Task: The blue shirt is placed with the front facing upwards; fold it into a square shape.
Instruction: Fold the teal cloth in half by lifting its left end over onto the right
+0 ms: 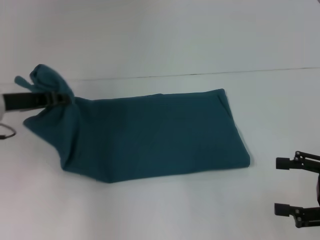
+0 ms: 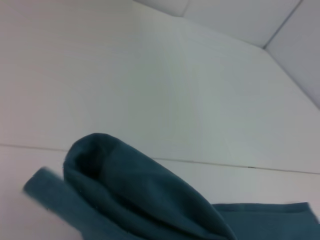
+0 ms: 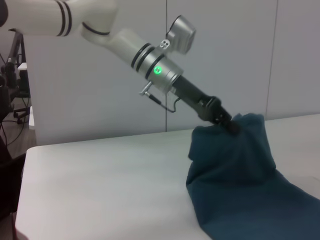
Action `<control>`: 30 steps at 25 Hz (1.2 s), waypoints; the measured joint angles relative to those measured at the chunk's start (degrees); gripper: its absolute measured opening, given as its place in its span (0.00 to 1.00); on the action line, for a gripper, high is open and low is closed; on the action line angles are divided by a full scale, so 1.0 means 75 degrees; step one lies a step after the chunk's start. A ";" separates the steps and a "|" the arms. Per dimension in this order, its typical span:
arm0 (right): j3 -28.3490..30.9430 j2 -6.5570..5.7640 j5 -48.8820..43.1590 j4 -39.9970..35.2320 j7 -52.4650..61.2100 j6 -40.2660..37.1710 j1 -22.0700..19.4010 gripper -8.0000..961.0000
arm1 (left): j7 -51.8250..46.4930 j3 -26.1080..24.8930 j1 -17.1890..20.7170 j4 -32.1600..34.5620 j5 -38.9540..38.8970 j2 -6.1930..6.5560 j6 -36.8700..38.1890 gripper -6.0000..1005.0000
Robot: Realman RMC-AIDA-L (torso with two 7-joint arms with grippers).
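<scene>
One end of the blue shirt [image 1: 155,135] hangs pinched in the left gripper [image 1: 64,98]; a weak pinch could drop it. Right gripper [image 1: 287,185], fingers apart, waits beside the shirt.

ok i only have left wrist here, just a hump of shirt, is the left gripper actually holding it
Observer: Yes. The left gripper is shut on one end of the shirt and holds that end raised above the table.
Operator: and the rest of it
Observer: It lies flat on the table as one long folded band, running toward the robot's right.
Operator: where's the right arm
Observer: The right gripper is raised on the robot's right, fingers open, clear of the shirt.
</scene>
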 joint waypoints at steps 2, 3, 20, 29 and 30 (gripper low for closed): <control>0.0001 -0.0035 -0.0001 0.0000 0.0000 -0.0015 -0.0049 0.98 | -0.0121 0.0139 -0.0149 0.0000 -0.0005 -0.0021 0.0008 0.11; 0.0003 -0.0065 -0.0001 0.0000 0.0000 -0.0025 -0.0081 0.98 | -0.0192 0.0250 -0.0215 -0.0009 -0.0005 -0.0026 0.0010 0.11; 0.0388 -0.0291 0.0000 0.0006 0.0154 -0.0064 -0.0314 0.98 | -0.1221 0.2116 -0.1471 -0.1070 -0.0124 -0.0079 -0.0821 0.13; 0.0623 -0.0331 -0.0129 0.0013 0.0163 -0.0063 -0.0358 0.98 | -0.1225 0.2597 -0.1853 -0.1567 -0.0911 -0.0087 -0.1319 0.15; 0.0658 -0.0333 -0.0161 0.0014 0.0163 -0.0063 -0.0355 0.98 | -0.1235 0.2621 -0.1900 -0.1567 -0.0972 -0.0087 -0.1307 0.15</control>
